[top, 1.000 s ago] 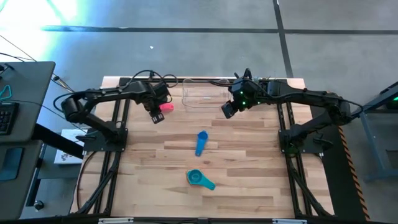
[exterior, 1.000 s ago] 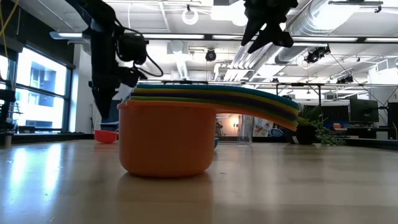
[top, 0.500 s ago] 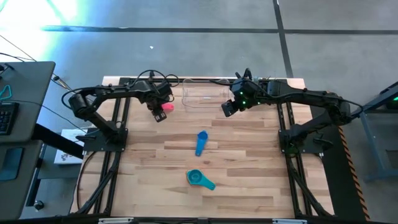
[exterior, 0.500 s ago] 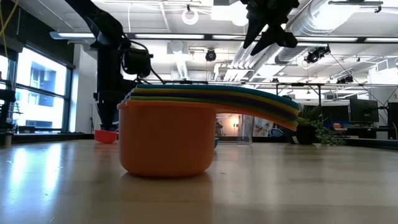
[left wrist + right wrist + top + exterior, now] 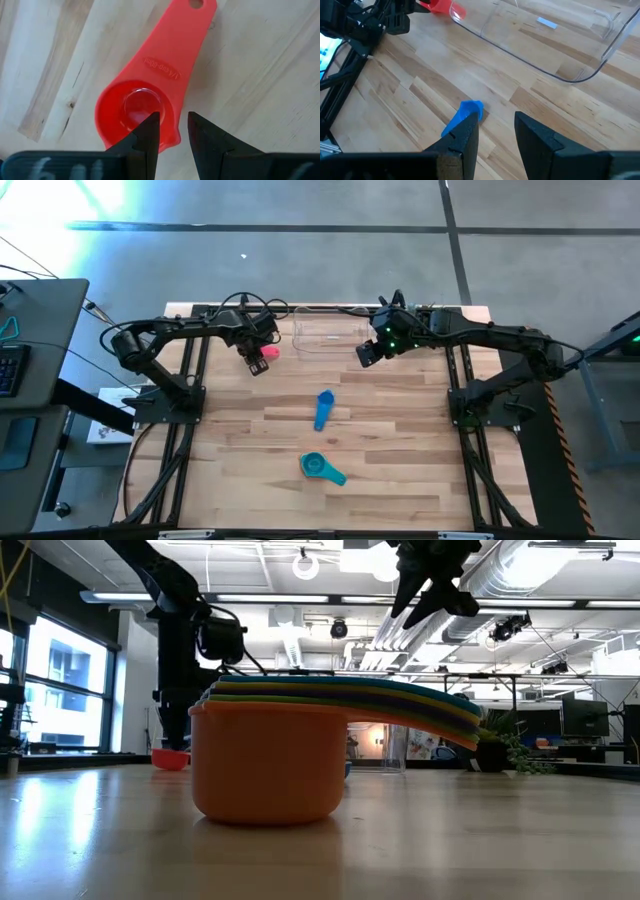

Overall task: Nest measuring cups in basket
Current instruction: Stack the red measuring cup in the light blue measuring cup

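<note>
The pink cup (image 5: 150,85) lies bowl-up on the table, left of the clear basket (image 5: 328,335). My left gripper (image 5: 173,132) is low over it and open, one finger over the bowl, the other outside the wall. My right gripper (image 5: 367,355) hangs open and high off the basket's near right corner, holding nothing. A blue cup (image 5: 323,408) lies mid-table and a teal one (image 5: 320,468) nearer. In the low view a nested stack (image 5: 268,760), orange outermost, stands close to the camera. My left gripper comes down from above at the pink cup's bowl wall (image 5: 175,125) beside the handle's root, the wall standing in the gap between the two fingers. I cannot tell whether either finger touches it. The cup rests flat on the table.
The basket (image 5: 550,45) sits at the table's far edge between the two arms. Bare wood lies around the blue cup (image 5: 465,117) and toward the near edge. A potted plant (image 5: 500,750) shows far behind in the low view.
My left gripper has come down toward the pink cup and shifted slightly toward the basket, then held still for the last half second. The cups and my right arm have not moved.
</note>
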### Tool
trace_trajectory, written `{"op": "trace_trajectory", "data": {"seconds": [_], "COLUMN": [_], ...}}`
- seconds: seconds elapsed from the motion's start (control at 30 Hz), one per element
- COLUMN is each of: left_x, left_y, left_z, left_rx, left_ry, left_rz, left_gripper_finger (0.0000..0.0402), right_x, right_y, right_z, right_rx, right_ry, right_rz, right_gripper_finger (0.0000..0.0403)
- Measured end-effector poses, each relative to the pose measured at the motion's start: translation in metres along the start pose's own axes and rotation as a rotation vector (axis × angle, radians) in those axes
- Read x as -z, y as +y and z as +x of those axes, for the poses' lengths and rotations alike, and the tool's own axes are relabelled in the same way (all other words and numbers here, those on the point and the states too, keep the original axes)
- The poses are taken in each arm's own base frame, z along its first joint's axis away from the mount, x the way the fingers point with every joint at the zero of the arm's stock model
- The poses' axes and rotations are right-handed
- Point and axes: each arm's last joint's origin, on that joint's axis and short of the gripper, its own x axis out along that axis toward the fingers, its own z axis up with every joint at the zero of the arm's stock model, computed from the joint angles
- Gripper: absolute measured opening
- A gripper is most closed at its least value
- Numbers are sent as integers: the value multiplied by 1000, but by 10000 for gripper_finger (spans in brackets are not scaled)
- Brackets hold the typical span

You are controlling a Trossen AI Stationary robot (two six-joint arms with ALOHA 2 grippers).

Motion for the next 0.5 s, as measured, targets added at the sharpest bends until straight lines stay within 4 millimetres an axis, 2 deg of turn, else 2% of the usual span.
{"op": "trace_trajectory", "data": {"seconds": [0.17,0.5], "left_x": [-1,-3], "left_y": [0,-3], "left_z": [2,26], "left_rx": [1,8], "left_ry": [8,105], "left_rz": [18,14], "left_gripper_finger": [90,90], "right_x": [0,0], "right_y": [0,0], "right_z": [0,0], "right_rx": [0,-1], "right_ry": [0,0], "right_rz": [3,4], "right_gripper_finger": [119,119]}}
